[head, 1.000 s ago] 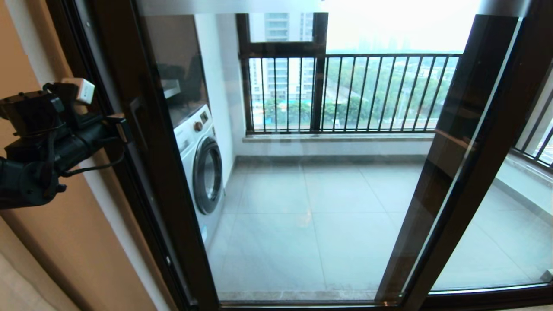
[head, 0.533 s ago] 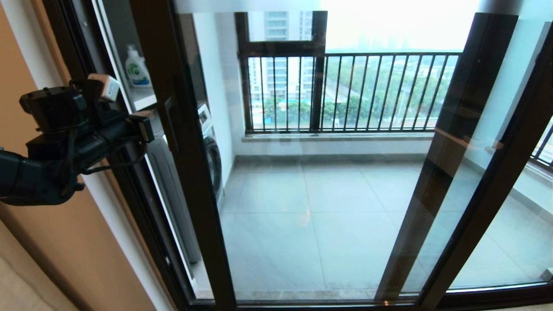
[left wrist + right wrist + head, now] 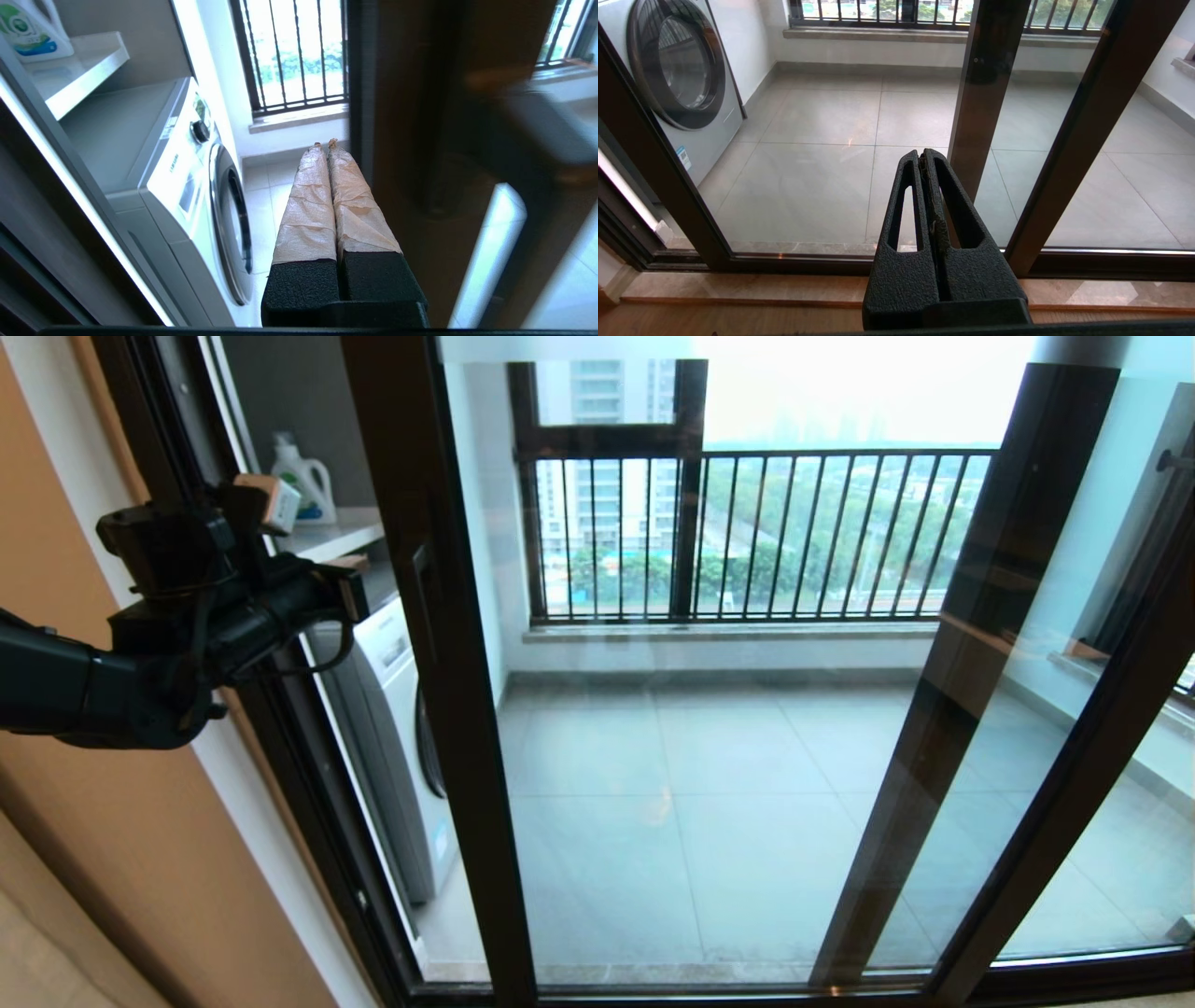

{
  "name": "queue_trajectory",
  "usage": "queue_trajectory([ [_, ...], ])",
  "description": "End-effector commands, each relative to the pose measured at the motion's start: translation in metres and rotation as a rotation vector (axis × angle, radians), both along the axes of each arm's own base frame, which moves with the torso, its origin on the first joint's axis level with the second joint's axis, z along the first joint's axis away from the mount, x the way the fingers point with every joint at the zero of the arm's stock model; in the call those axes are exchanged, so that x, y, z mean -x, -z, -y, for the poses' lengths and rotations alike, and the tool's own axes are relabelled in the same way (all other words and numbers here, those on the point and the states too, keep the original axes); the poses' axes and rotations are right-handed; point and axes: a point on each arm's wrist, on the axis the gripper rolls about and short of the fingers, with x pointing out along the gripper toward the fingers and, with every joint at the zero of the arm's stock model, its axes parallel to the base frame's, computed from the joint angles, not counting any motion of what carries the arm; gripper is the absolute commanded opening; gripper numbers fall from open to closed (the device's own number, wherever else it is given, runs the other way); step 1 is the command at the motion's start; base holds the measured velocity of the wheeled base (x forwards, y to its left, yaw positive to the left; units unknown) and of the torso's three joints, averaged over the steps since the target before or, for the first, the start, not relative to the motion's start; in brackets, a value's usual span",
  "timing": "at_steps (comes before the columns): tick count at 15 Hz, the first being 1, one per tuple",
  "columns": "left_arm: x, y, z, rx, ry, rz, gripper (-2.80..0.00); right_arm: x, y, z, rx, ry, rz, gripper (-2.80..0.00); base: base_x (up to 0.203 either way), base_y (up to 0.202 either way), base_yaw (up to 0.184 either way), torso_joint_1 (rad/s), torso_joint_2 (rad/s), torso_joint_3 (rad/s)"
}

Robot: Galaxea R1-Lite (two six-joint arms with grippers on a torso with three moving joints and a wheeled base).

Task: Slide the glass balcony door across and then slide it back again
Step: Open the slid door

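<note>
The glass balcony door [image 3: 709, 756] stands partly slid to the right, with an open gap left of its dark brown left upright [image 3: 448, 691]. A dark bar handle [image 3: 420, 593] sits on that upright. My left gripper [image 3: 358, 593] is shut with nothing in it, its tape-wrapped fingertips [image 3: 317, 154] in the gap, close alongside the upright's edge [image 3: 364, 93]. Whether they touch it I cannot tell. My right gripper [image 3: 921, 156] is shut and empty, held low in front of the door's glass, between the door's uprights [image 3: 1087, 116]; it is outside the head view.
Through the gap I see a white washing machine [image 3: 392, 728] and a shelf with a detergent bottle [image 3: 303, 485]. A fixed pane's upright [image 3: 971, 616] stands behind the door at right. A railed window [image 3: 747, 532] closes the balcony's far side. An orange wall [image 3: 93, 859] is at left.
The door has slid to the right, widening the gap and uncovering the washing machine and bottle. My left gripper has followed it rightward, still shut.
</note>
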Motion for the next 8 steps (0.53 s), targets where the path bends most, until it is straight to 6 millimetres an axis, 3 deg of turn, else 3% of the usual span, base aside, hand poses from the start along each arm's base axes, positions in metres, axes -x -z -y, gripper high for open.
queue_trajectory([
  [1, -0.012, 0.005, 0.008, 0.001, 0.008, -0.004, -2.8, 0.0, 0.0, 0.0, 0.001, -0.001, -0.002, -2.8, 0.0, 0.0, 0.0, 0.0, 0.0, 0.0],
  [8, -0.033, 0.002, 0.073, 0.009, 0.068, -0.011, -2.8, 0.0, 0.0, 0.0, 0.001, -0.001, -0.001, -2.8, 0.0, 0.0, 0.0, 0.0, 0.0, 0.0],
])
